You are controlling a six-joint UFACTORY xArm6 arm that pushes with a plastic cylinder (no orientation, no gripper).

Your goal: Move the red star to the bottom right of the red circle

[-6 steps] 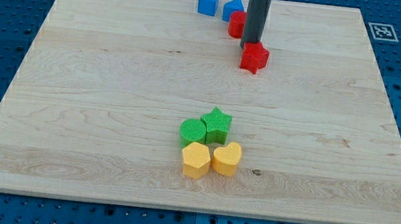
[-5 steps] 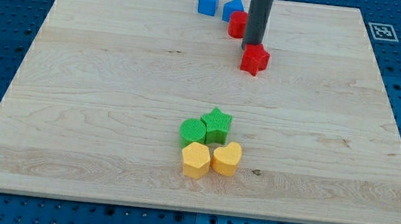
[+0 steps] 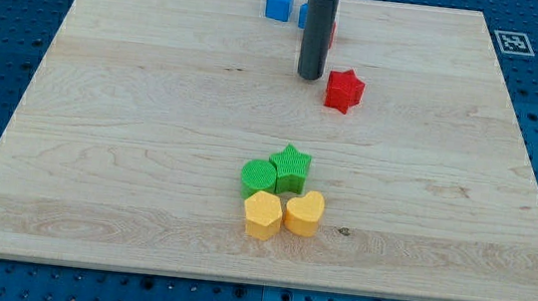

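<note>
The red star (image 3: pixel 344 89) lies on the wooden board (image 3: pixel 130 136) in the upper middle of the view. My tip (image 3: pixel 309 77) stands just to the star's left, with a small gap between them. The rod hides most of the red circle (image 3: pixel 332 32), of which only a red sliver shows at the rod's right edge near the view's top. The star is below and to the right of that sliver.
A blue cube (image 3: pixel 280 1) sits near the board's top edge, with another blue block (image 3: pixel 303 14) mostly hidden behind the rod. A green block (image 3: pixel 258 176), a green star (image 3: pixel 292 167), a yellow block (image 3: pixel 262 215) and a yellow heart (image 3: pixel 304 213) cluster at lower centre.
My tip moved from just above the red star to its left and slightly down. The star slid a little down and turned. The rod now covers the red circle and blue block.
</note>
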